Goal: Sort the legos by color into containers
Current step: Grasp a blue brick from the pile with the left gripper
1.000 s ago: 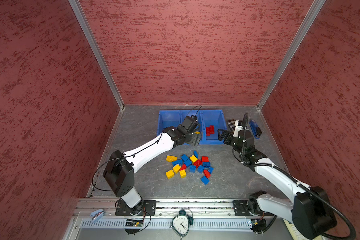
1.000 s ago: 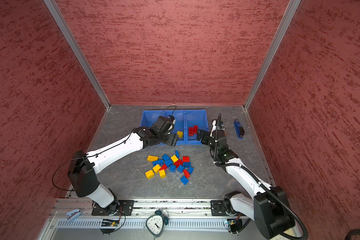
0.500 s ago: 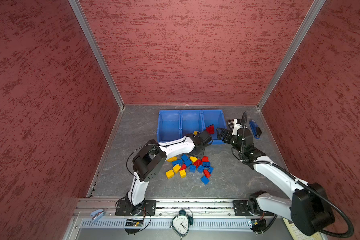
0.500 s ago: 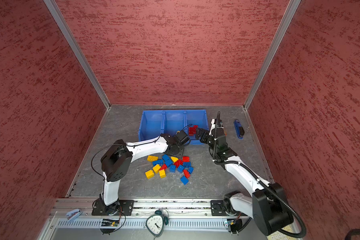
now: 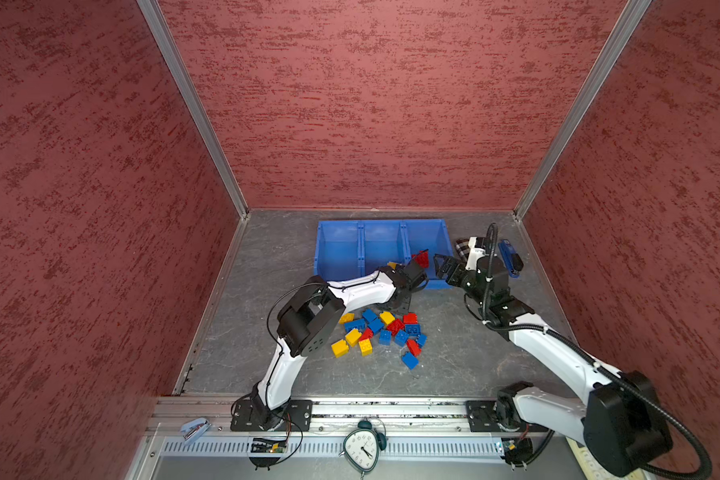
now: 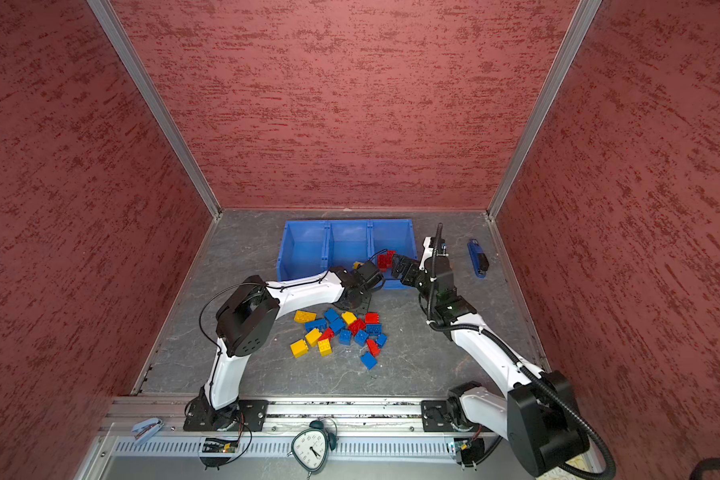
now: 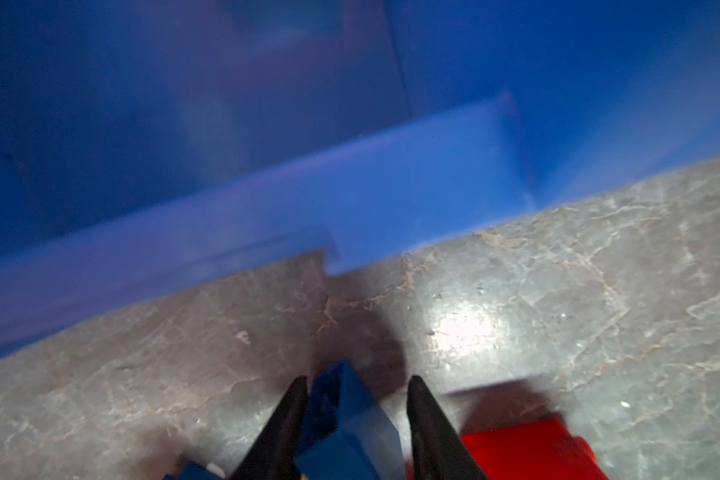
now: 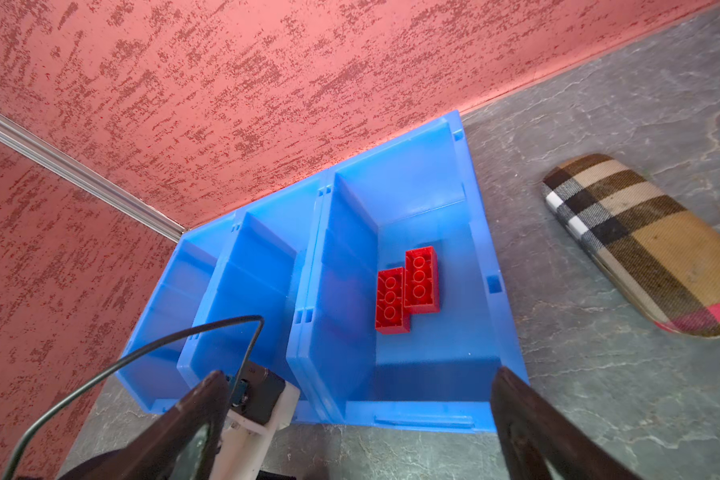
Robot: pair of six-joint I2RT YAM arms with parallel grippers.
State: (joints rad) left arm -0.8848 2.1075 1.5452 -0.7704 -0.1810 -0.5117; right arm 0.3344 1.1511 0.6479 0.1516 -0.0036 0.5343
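Work at the bins [image 8: 491,316]
Before the bins, the left gripper [image 7: 358,380] stood narrow around a blue brick [image 7: 346,424], grip unclear; the right gripper [image 8: 358,373] gaped wide over two red bricks [image 8: 406,286] in the right-end bin [image 8: 433,208].

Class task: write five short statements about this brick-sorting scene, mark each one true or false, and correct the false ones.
1. Two red bricks lie in the bin at the right end of the row in the top views. True.
2. The right tool grips a red brick. False: its jaws stand wide open and empty, in front of the bins.
3. A blue brick sits between the fingers of the left tool. True.
4. The plaid case lies inside a bin. False: it lies on the table beside the bins.
5. The loose pile holds only yellow bricks. False: red, yellow and blue are mixed.
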